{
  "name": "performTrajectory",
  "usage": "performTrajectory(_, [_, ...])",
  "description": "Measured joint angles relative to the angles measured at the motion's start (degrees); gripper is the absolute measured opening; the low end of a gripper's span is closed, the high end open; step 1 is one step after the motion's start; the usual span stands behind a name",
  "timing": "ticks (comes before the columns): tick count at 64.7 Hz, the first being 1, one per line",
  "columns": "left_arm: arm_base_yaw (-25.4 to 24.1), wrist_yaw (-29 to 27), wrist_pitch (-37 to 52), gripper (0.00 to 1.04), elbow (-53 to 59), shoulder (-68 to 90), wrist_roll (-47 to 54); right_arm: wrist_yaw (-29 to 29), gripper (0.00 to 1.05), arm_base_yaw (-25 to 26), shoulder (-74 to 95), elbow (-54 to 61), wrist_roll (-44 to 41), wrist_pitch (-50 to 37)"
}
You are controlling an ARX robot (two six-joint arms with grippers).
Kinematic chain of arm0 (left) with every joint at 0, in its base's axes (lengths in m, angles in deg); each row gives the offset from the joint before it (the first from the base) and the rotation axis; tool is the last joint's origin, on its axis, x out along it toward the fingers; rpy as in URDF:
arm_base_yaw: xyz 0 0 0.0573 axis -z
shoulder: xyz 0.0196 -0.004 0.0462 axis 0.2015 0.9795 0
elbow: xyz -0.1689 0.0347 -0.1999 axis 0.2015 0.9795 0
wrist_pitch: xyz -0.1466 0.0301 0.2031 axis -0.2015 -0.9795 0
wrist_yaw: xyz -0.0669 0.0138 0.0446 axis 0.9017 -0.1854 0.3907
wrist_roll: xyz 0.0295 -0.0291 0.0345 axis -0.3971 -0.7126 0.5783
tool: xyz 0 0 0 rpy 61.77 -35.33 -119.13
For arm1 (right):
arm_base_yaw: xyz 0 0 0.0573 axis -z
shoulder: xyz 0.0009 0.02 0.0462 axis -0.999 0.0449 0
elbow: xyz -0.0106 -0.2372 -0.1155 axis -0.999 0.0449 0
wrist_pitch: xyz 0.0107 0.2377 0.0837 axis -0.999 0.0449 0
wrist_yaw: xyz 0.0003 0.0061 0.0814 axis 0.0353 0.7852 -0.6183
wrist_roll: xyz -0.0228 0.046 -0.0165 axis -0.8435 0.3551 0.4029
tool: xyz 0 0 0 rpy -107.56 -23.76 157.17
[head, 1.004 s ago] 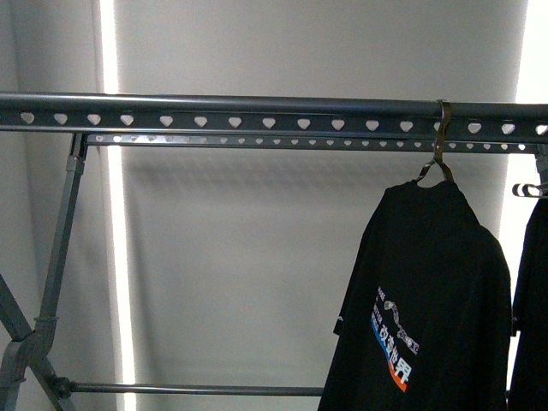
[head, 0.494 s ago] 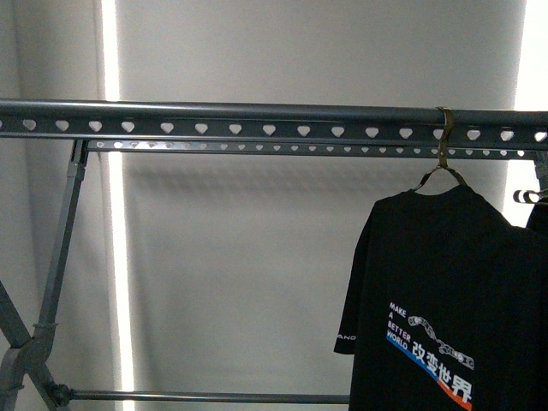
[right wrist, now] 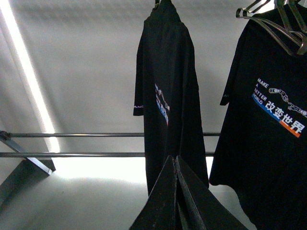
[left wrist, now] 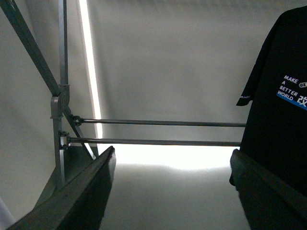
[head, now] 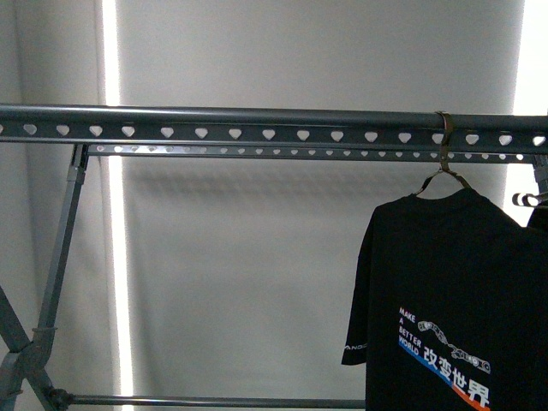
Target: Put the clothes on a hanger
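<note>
The black printed T-shirt (head: pixel 445 300) hangs at the right on a thin wire hanger whose hook (head: pixel 443 141) sits over the dark grey rail with heart-shaped holes (head: pixel 257 128). Its white, blue and orange print faces the front camera. Neither gripper shows in the front view. My left gripper (left wrist: pixel 173 154) is open and empty, low beside the shirt (left wrist: pixel 280 96), apart from it. My right gripper (right wrist: pixel 173 159) is shut on nothing, just below a printed shirt seen edge-on (right wrist: pixel 165 81).
A second printed black shirt (right wrist: pixel 268 120) hangs further right with spare wire hangers (right wrist: pixel 280 24) above it; its edge shows in the front view (head: pixel 539 214). A slanted grey leg (head: pixel 60 257) and two low crossbars (left wrist: pixel 158 123) stand at the left.
The hanging T-shirt has turned on its hook, so its print now faces the front camera more squarely, and it sits slightly further right. The rail shows a little lower.
</note>
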State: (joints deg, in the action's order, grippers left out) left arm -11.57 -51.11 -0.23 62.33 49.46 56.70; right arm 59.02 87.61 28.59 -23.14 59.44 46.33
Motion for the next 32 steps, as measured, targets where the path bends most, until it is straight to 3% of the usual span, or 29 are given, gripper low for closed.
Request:
performTrajectory(9, [0.00, -0.02, 0.00, 1.00, 0.00, 0.00, 0.02, -0.02, 0.02, 0.00, -2.19, 2.21, 0.00, -0.04])
performTrajectory(29, [0.00, -0.02, 0.00, 0.98, 0.00, -0.02, 0.00, 0.00, 0.02, 0.00, -2.40, 2.47, 0.00, 0.02])
performTrajectory(32, [0.00, -0.02, 0.00, 0.98, 0.00, -0.02, 0.02, 0.00, 0.09, 0.00, -2.40, 2.47, 0.00, 0.02])
